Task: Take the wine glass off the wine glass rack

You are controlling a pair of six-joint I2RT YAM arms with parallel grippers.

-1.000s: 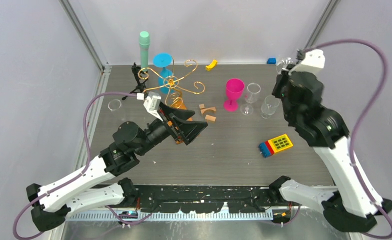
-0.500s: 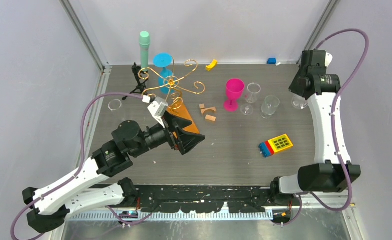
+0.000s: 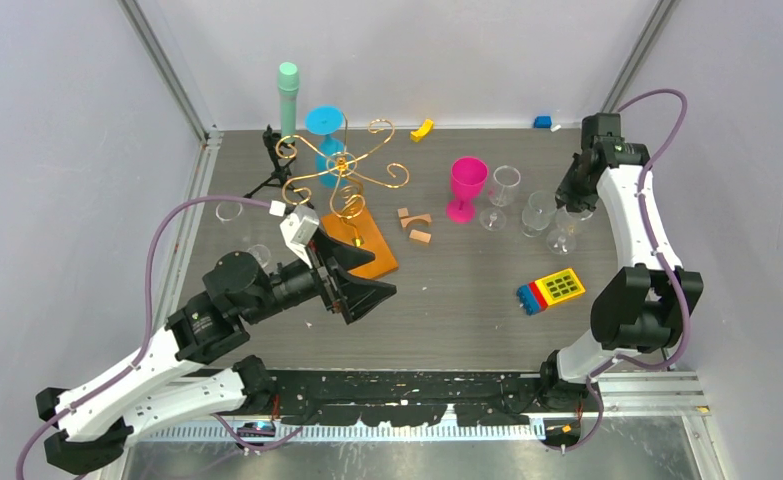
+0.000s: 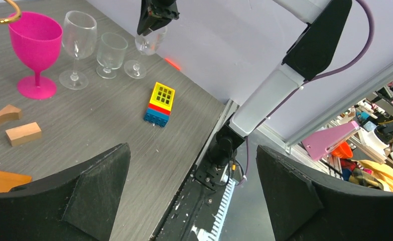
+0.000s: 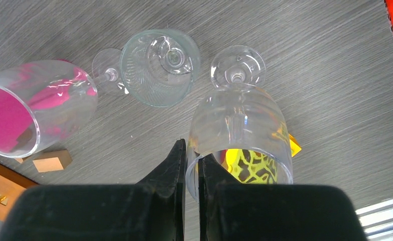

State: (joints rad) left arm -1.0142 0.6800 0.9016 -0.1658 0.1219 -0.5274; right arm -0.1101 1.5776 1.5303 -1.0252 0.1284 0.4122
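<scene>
Clear wine glass (image 5: 239,125) upright, rim up

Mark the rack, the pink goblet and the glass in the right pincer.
Rack (image 3: 377,243): top view, on its wooden base.
Pink goblet (image 3: 467,178): top view, on its bowl.
Glass (image 5: 239,125): right wrist view, on its bowl; the right pincer (image 5: 191,150) grips its rim.

Left wrist view: the gold wire rack (image 4: 18,11) is cut off at upper left, its orange-brown wooden base (image 4: 3,179) at lower left. Right wrist view: the right tool (image 5: 190,150) hides part of the rim of the clear wine glass (image 5: 239,120).
</scene>
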